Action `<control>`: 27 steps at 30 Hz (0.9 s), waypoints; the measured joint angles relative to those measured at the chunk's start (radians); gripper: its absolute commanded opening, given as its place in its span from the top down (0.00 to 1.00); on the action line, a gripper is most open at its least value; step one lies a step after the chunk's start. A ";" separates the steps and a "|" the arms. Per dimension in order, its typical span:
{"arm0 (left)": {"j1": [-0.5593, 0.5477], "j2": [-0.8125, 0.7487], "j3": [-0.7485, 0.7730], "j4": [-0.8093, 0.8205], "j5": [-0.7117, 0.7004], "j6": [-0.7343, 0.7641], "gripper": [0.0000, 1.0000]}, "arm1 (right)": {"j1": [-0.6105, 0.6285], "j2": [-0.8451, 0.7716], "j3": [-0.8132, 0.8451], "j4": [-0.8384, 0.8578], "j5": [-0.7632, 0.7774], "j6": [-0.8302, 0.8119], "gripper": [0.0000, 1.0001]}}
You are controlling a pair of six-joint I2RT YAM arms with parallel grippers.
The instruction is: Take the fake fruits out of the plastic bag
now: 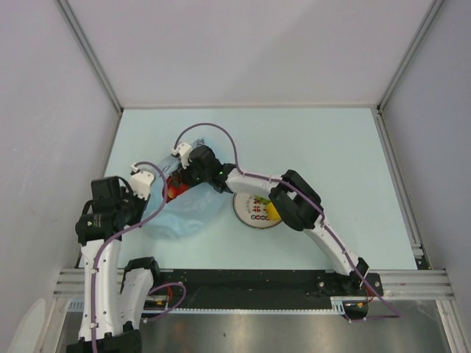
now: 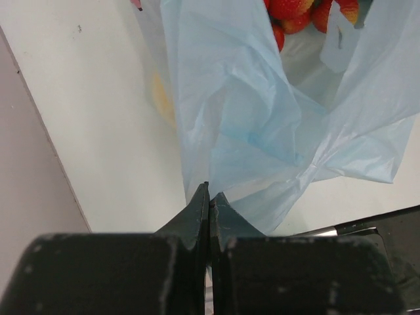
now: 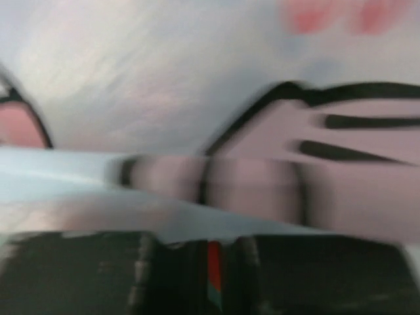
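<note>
At the bag [image 1: 184, 217] mouth, the red berries [image 1: 174, 192] lie just beyond your right gripper [image 1: 184, 182], which is closed, while your shut left gripper [image 2: 209, 193] pinches the bag.

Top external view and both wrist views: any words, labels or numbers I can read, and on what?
No text can be read in any view.
On the white plate: red marks and small coloured shapes, too small to read.
On the plastic bag, in the right wrist view: pink shapes with black outlines, too blurred to read.
</note>
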 measured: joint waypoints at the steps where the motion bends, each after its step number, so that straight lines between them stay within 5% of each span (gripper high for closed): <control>1: -0.001 0.002 0.000 0.004 0.000 -0.001 1.00 | 0.002 -0.019 -0.033 0.005 -0.002 -0.013 1.00; 9: -0.001 0.026 0.000 0.076 0.004 -0.018 1.00 | -0.010 -0.353 -0.392 -0.140 -0.103 -0.112 0.92; 16: -0.002 0.039 0.000 0.137 0.031 -0.035 1.00 | -0.019 -0.575 -0.513 -0.288 -0.167 -0.198 0.53; 21: -0.003 0.032 -0.001 0.146 0.046 -0.032 1.00 | -0.052 -0.588 -0.511 -0.277 -0.269 -0.185 0.48; 27: -0.003 0.028 -0.001 0.139 0.064 -0.014 1.00 | -0.119 -0.563 -0.375 -0.249 -0.363 -0.091 0.53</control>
